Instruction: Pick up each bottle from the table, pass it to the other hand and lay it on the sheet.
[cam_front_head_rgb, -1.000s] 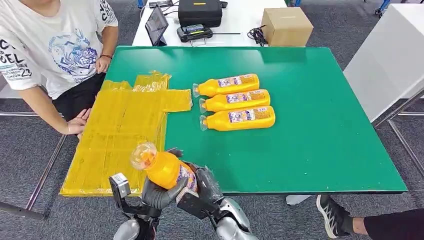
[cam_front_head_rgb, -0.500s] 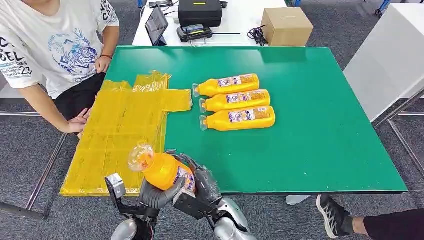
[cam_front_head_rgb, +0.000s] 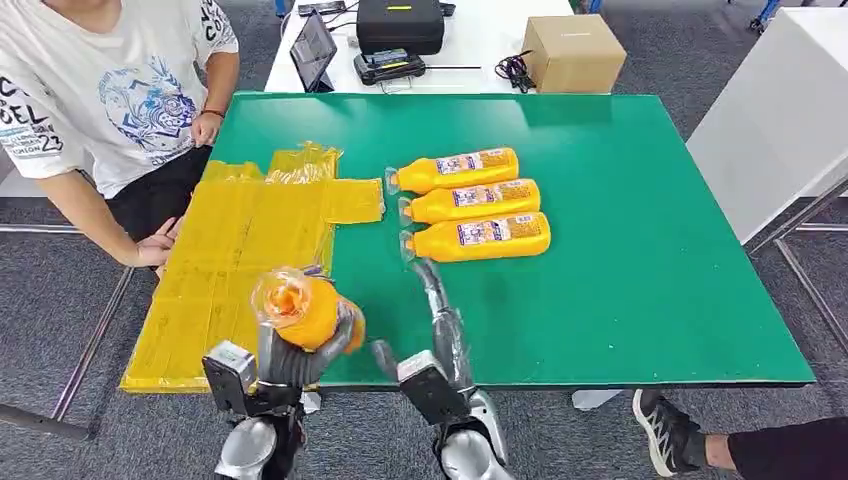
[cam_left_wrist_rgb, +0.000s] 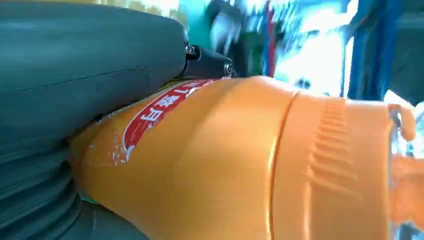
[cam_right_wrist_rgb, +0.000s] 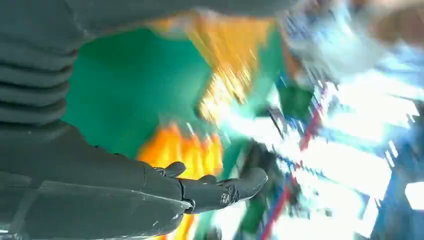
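Note:
My left hand (cam_front_head_rgb: 290, 355) grips an orange bottle (cam_front_head_rgb: 300, 310) over the table's near edge, its clear cap pointing up toward the camera. The left wrist view shows that orange bottle (cam_left_wrist_rgb: 240, 160) close up, with my left hand (cam_left_wrist_rgb: 85, 85) wrapped around it. To the right of the bottle, my right hand (cam_front_head_rgb: 435, 315) is open, its fingers stretched out over the green table (cam_front_head_rgb: 620, 280), apart from the bottle. In the blurred right wrist view my right hand (cam_right_wrist_rgb: 200, 192) holds nothing. Three more orange bottles (cam_front_head_rgb: 470, 205) lie side by side mid-table. The yellow sheet (cam_front_head_rgb: 240, 260) covers the table's left part.
A person in a white T-shirt (cam_front_head_rgb: 100, 90) sits at the table's left side, one hand (cam_front_head_rgb: 158, 245) on the sheet's edge. Behind the green table stand a cardboard box (cam_front_head_rgb: 573, 52), a black case (cam_front_head_rgb: 400, 25) and a tablet (cam_front_head_rgb: 312, 50). A shoe (cam_front_head_rgb: 665, 430) shows at lower right.
My right hand has let go of the bottle and opened, moving right and forward. My left hand now holds the bottle alone and has tipped its cap upward.

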